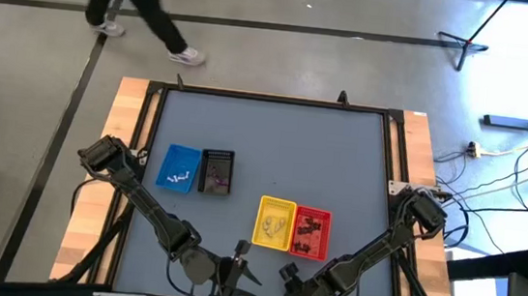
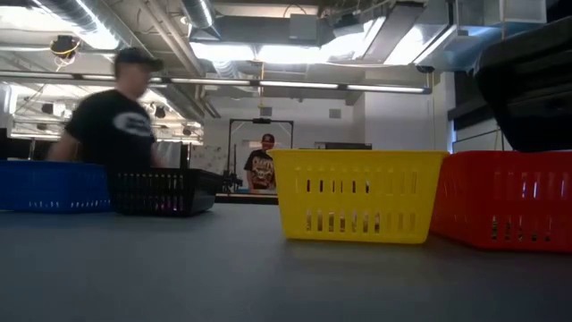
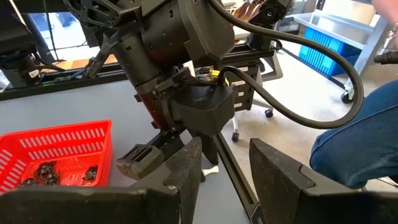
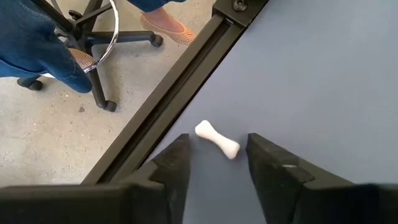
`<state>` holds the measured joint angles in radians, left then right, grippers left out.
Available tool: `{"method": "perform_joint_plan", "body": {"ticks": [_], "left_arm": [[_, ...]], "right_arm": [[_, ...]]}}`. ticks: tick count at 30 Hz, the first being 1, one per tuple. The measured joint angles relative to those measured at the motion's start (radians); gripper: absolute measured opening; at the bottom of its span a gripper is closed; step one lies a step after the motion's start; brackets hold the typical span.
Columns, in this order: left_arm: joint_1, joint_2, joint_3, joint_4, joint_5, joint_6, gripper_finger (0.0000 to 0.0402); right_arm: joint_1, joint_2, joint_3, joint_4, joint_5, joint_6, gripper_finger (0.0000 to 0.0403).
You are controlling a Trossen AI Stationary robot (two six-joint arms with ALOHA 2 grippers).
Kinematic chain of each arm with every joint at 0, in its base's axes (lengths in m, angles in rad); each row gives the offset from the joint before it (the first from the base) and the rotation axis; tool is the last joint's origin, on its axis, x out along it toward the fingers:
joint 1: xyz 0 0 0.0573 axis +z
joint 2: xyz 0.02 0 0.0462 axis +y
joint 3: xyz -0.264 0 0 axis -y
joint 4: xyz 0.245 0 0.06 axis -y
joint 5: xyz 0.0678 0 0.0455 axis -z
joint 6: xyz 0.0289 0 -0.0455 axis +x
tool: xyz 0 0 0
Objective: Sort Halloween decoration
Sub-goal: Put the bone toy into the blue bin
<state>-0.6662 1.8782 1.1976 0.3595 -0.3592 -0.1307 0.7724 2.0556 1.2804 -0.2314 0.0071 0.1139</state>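
Note:
A small white bone-shaped decoration lies flat on the grey table, close to its near edge rail. My right gripper points down at it, open, one finger on either side of the bone with a gap on both sides. My left gripper hovers open and empty just left of it, facing the right arm. In the high view both grippers, left and right, sit at the table's near edge. The baskets hold other trinkets.
Blue and black baskets stand left of centre, yellow and red baskets just beyond the grippers. A seated person's legs and chair are beside the near edge. Another person walks beyond the far edge.

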Motion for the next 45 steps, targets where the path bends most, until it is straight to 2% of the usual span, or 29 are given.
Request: {"method": "perform_joint_plan", "body": {"ticks": [4,8,45], "left_arm": [[0.000,0.000,0.000,0.000,0.000,0.000,0.0128],[0.000,0.000,0.000,0.000,0.000,0.000,0.0128],[0.000,0.000,0.000,0.000,0.000,0.002,0.0128]], "right_arm": [[0.000,0.001,0.000,0.005,0.000,0.000,0.0122],[0.000,0.001,0.000,0.006,0.000,0.000,0.0107],[0.000,0.002,-0.002,0.002,0.000,0.012,0.0104]]}}
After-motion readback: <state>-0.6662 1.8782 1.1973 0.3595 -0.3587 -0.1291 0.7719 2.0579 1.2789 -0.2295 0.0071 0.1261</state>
